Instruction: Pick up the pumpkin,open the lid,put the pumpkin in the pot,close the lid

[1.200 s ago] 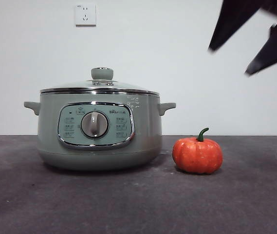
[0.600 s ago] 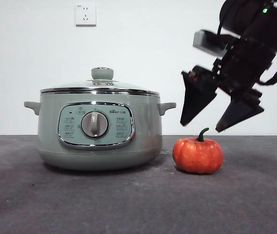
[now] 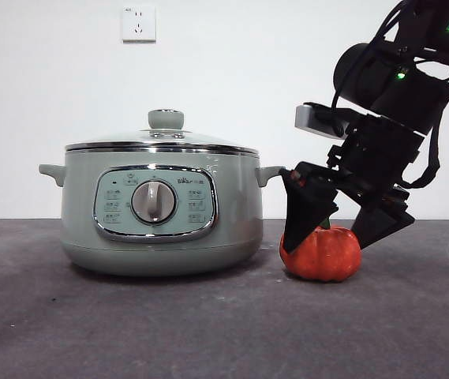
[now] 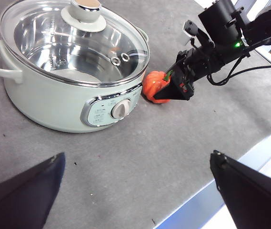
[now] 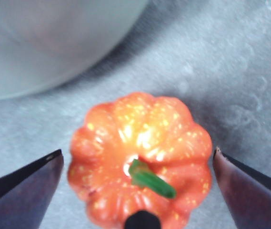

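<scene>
The orange pumpkin (image 3: 328, 259) sits on the dark table just right of the sage-green pot (image 3: 78, 213). The glass lid (image 3: 200, 142) with its pale green knob (image 3: 166, 119) rests shut on the pot. My right gripper (image 3: 324, 249) is open and low, one jaw on each side of the pumpkin, not touching it. In the right wrist view the pumpkin (image 5: 140, 143) lies between the open gripper (image 5: 137, 151), with the pot's wall (image 5: 54, 38) beyond. My left gripper (image 4: 137, 154) is open and empty, high above the table, looking down on the pot (image 4: 45, 105), lid (image 4: 54, 38), pumpkin (image 4: 152, 83) and right gripper (image 4: 171, 93).
A white wall socket (image 3: 138, 23) is on the back wall above the pot. The table's front edge (image 4: 197, 200) shows in the left wrist view. The pot's side handle (image 3: 270, 172) juts out close to the right gripper's near jaw.
My right arm has come down from the top right corner to the pumpkin, jaws open, and now straddles it. The pot, lid and pumpkin have not moved.
</scene>
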You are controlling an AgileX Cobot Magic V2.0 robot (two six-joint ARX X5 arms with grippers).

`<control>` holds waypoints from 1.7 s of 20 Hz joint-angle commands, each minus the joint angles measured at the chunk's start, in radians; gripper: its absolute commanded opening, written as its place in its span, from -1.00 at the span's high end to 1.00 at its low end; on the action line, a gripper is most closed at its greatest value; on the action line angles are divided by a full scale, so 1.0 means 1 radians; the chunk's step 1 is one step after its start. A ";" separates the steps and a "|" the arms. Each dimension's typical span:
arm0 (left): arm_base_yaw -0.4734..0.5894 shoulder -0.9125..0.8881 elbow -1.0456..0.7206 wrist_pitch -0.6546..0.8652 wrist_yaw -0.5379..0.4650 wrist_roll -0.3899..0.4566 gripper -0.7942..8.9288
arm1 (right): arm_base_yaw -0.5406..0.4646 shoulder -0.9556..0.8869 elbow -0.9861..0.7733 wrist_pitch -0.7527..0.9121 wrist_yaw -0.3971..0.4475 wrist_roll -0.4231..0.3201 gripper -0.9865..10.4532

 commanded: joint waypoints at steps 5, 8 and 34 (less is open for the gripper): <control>-0.002 0.000 0.003 0.013 -0.043 0.007 -0.71 | 0.003 0.012 0.001 -0.006 0.015 0.048 0.84; -0.002 0.018 0.003 0.025 -0.063 0.003 -0.71 | 0.003 -0.004 0.001 -0.020 0.016 0.075 0.84; -0.396 1.107 0.544 0.624 -0.423 -0.030 -0.71 | 0.009 -0.793 0.001 -0.389 0.009 0.105 0.84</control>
